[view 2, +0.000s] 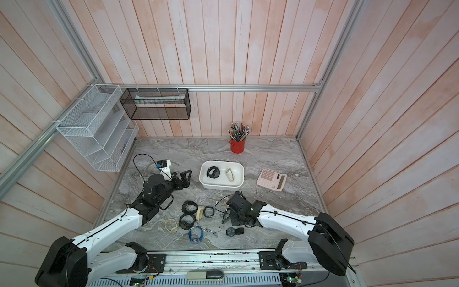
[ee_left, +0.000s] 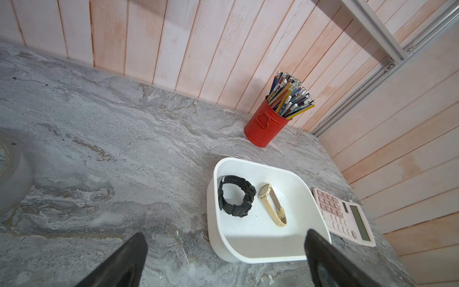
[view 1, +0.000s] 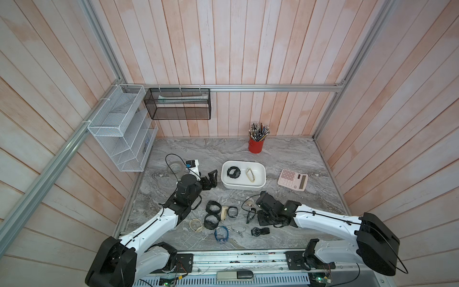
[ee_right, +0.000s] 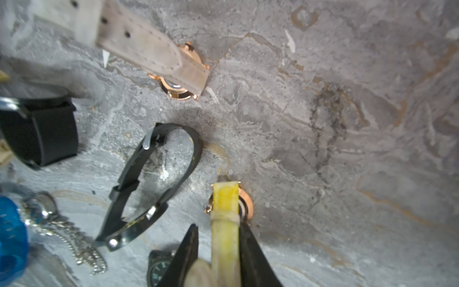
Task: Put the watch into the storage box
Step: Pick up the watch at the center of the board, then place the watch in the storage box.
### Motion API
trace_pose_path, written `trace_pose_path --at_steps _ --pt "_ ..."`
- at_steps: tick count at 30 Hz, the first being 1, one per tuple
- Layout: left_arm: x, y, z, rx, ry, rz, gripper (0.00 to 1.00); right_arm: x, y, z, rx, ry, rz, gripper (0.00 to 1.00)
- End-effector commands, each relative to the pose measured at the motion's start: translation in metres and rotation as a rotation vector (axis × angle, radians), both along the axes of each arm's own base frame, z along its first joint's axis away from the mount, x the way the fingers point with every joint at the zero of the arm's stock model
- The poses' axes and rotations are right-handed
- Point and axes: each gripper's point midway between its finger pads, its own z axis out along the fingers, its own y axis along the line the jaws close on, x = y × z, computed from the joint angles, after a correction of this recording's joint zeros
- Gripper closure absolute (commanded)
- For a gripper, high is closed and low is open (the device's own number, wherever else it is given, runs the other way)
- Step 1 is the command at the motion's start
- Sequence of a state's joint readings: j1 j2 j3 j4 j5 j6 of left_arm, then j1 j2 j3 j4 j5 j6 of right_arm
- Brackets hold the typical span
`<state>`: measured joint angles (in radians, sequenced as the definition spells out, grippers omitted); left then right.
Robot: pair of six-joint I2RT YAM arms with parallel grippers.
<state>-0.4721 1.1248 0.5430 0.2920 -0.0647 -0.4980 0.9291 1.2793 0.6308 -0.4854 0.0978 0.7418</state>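
The right claw (ee_right: 218, 225) straddles one yellow-strapped watch (ee_right: 224, 238) lying on the worktop (ee_right: 323, 74); whether it is clamped, I cannot tell. The left claw (ee_left: 224, 233) gapes wide, empty, beside the single storage box (view 1: 243, 186), which holds two: a black watch (view 1: 233, 172) and a cream watch (view 1: 250, 174).

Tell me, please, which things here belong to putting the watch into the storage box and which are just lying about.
For the job: storage box, holding two watches; yellow-strapped watch, in the jaws of the right gripper; loose watches on the table.
Lying about: red pencil tin; pink calculator; tape roll; white mesh rack; black mesh basket.
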Motion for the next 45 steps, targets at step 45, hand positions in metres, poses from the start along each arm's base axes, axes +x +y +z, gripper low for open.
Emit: trace_pose_path --at_steps 45 --pt "-0.002 -0.001 0.021 0.011 -0.034 -0.017 0.00 0.243 0.003 0.095 -0.047 -0.470 -0.066 0.88"
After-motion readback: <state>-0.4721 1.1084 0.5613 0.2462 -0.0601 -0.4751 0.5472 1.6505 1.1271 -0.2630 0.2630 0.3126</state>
